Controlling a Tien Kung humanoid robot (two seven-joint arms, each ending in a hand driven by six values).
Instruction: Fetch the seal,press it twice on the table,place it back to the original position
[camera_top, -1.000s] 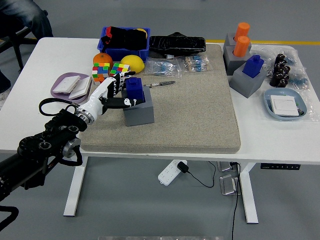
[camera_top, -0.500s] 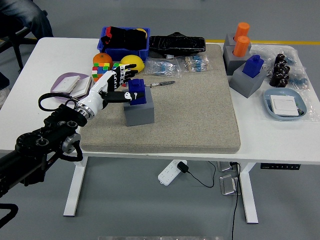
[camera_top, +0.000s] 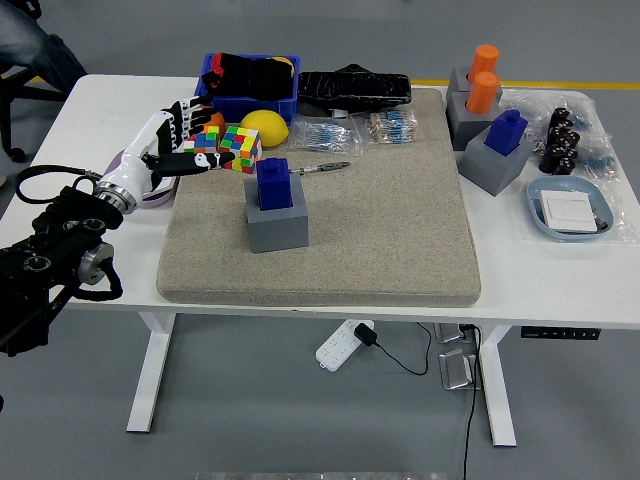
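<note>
The left hand (camera_top: 172, 143) has pulled away from the blue seal (camera_top: 272, 184): half a second ago its fingers were at the seal's upper part, and now it hangs well to the left, over the purple plate (camera_top: 128, 160) near the mat's left edge, with the arm drawn back toward the picture's left side. Its fingers are spread and hold nothing, the thumb pointing right toward the Rubik's cube (camera_top: 229, 147). The seal has not shifted between the frames.

The seal stands upright in the top of its grey holder (camera_top: 277, 226), long axis vertical, narrower handle pointing up. It is a blocky, matte plastic piece, a small square stem on a wider square base. The holder is a grey block with a sloping front, resting on the left-centre part of the speckled beige mat (camera_top: 380, 220) that covers the middle of the white tabletop (camera_top: 560, 290).

Just behind the holder lies a pen (camera_top: 322, 168), running left to right. A yellow lemon (camera_top: 264, 126) sits beside the cube. At the far right a second blue seal (camera_top: 507, 130) stands in another grey holder, near two orange cylinders (camera_top: 483, 76).
</note>
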